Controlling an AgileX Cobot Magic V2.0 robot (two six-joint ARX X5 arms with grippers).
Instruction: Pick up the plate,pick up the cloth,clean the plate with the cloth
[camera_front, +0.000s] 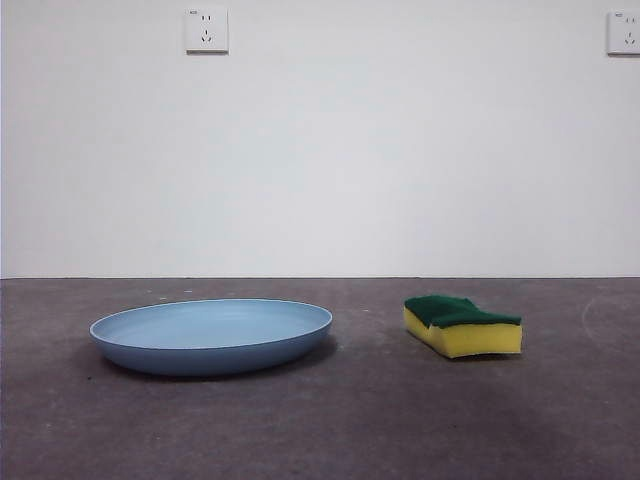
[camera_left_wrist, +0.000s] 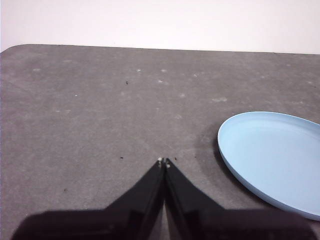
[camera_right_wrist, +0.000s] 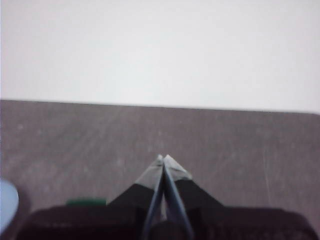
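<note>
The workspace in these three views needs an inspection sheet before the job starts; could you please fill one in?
Surface: dark grey table, scuffed, with pale specks in the left wrist view.
Job's things: light-blue plate lies flat on the table; yellow sponge with green top lies apart from it, to its side. Neither is held.
Clutter: nothing seen.
Grippers: left gripper shut, empty, over bare table beside the plate; right gripper shut, empty, near the sponge's green edge. Neither shows in the front view.
Cables: nothing seen.
Surroundings: white wall with two sockets, one and another.
</note>
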